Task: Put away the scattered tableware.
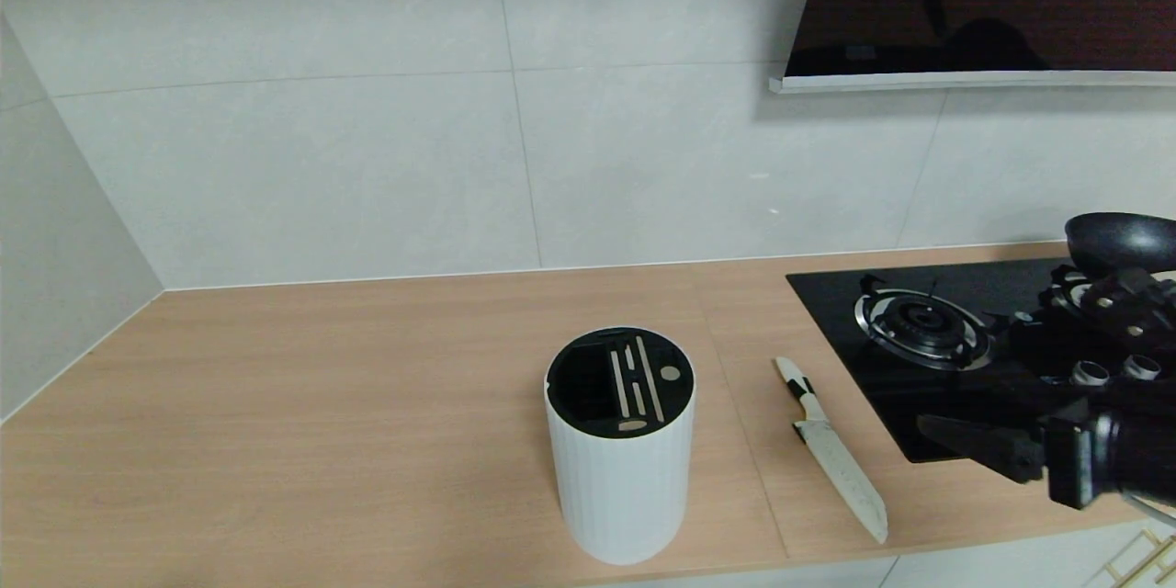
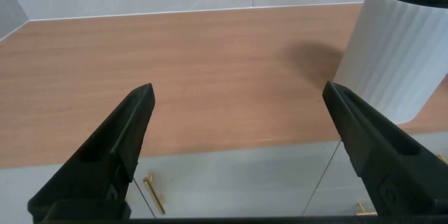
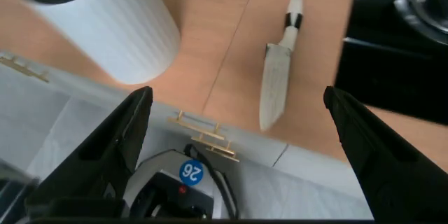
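- Right pincer [image 3: 234, 105]: spread wide, nothing held; set over the front edge of the desk [image 1: 322, 404], near the knife [image 1: 831, 450].
- Left pincer [image 2: 238, 91]: spread wide, nothing held; holder [image 1: 620, 450] near.
- Knife: laid flat between holder and stove [image 1: 919, 331], tip close to the front edge.
- Risk: knife could be nudged off the edge by a low approach; holder could be tipped if struck.
- Room: strip between knife and holder judged passable; bounded by stove on the right.
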You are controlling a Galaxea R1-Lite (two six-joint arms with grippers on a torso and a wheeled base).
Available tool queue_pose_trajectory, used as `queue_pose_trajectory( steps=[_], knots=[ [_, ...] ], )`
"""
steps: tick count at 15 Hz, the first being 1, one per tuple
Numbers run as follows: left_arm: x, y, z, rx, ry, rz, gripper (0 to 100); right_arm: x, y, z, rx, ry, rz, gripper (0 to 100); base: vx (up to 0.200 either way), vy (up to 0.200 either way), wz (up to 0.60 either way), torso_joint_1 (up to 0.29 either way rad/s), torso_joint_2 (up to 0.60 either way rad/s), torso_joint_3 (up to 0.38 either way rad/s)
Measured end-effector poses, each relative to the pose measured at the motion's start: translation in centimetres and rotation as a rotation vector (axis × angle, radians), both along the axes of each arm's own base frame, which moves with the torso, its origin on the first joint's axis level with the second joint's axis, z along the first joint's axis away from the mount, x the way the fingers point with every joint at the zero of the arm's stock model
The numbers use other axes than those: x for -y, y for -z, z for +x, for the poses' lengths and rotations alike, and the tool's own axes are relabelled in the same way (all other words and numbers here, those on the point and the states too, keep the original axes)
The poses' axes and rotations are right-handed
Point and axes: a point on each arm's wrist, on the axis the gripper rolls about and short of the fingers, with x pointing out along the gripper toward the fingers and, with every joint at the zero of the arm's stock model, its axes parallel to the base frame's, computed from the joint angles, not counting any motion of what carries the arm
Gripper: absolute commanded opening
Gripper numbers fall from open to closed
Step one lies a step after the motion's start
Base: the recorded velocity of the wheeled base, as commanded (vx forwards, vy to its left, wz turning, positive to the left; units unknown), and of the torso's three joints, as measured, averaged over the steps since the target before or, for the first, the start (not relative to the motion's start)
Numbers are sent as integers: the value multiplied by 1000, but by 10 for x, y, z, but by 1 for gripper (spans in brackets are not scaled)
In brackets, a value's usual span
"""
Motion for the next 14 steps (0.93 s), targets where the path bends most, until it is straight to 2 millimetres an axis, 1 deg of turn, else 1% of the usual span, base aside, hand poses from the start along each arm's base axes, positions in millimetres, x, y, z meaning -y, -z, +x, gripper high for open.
queue_pose_trajectory(
  steps=[2,3,5,8,11,14],
  knots=[
    [0,0,0,0,0,0,100,-12,10,30,19,24,-18,100,0,0,0,0,0,0],
    [0,0,0,1,0,0,100,-18,18,42,10,31,-30,100,0,0,0,0,0,0],
    [0,0,0,1,0,0,100,-25,36,59,-25,34,-50,100,0,0,0,0,0,0],
    [0,0,0,2,0,0,100,-33,59,78,-57,32,-64,100,0,0,0,0,0,0],
    [0,0,0,1,0,0,100,-37,80,90,-92,33,-77,100,0,0,0,0,0,0],
    [0,0,0,1,0,0,100,-41,103,105,-102,71,-101,100,0,0,0,0,0,0]
  ],
)
